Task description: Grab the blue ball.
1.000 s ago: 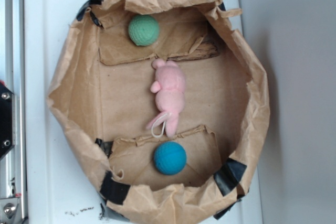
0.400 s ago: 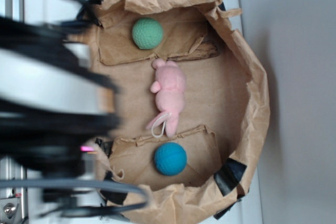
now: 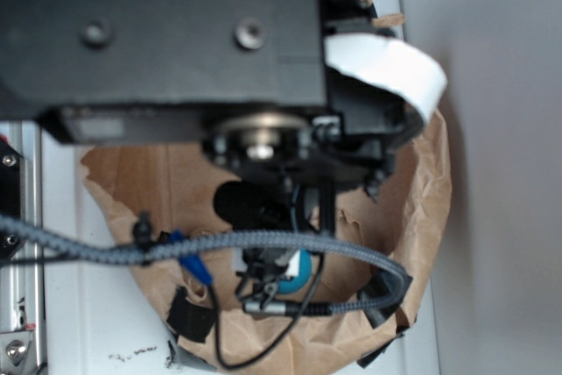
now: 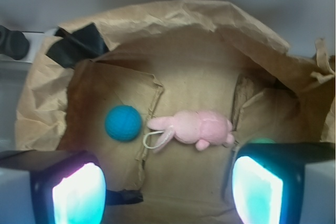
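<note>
My gripper (image 4: 168, 182) is spread wide with nothing in it, and the blue ball (image 4: 123, 123) sits down in the paper bag (image 4: 210, 30), ahead of my left finger (image 4: 73, 192), beside the pink toy (image 4: 191, 128).

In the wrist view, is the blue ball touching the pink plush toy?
No, the blue ball lies apart from the pink plush toy, with a raised paper fold showing between them.

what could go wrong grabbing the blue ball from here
The blue ball lies left of centre between the open tool's fingers, so a straight descent could clip it and roll it away. The pink plush toy and its loop lie close beside it and might get caught. The crumpled paper bag wall could snag a finger.
</note>
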Robot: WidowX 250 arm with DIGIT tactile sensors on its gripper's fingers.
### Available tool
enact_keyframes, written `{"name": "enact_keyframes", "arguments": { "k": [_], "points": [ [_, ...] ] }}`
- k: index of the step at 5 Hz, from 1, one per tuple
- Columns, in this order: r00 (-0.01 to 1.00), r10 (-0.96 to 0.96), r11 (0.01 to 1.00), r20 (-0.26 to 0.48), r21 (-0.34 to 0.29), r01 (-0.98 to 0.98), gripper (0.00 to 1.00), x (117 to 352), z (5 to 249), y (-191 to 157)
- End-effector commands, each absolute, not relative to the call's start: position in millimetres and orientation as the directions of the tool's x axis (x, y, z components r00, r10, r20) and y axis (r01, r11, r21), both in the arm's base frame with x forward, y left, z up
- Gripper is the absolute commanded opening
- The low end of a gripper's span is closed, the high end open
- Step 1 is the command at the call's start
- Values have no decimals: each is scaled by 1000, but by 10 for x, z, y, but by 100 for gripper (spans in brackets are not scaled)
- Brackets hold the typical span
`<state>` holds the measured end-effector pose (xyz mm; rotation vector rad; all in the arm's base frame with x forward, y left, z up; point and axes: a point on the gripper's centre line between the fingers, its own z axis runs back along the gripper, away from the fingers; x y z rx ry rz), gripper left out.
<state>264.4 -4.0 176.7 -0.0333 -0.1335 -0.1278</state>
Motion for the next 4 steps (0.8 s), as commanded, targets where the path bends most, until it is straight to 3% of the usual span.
{"name": "enact_keyframes", "arguments": {
  "k": [1, 2, 4],
  "points": [
    [974, -116, 992, 197, -18, 122, 100, 2698, 1941, -41],
    [915, -310, 946, 257, -9, 323, 100, 2883, 1594, -82],
    [839, -435, 896, 326, 66, 439, 100, 2878, 1196, 36]
  ]
}}
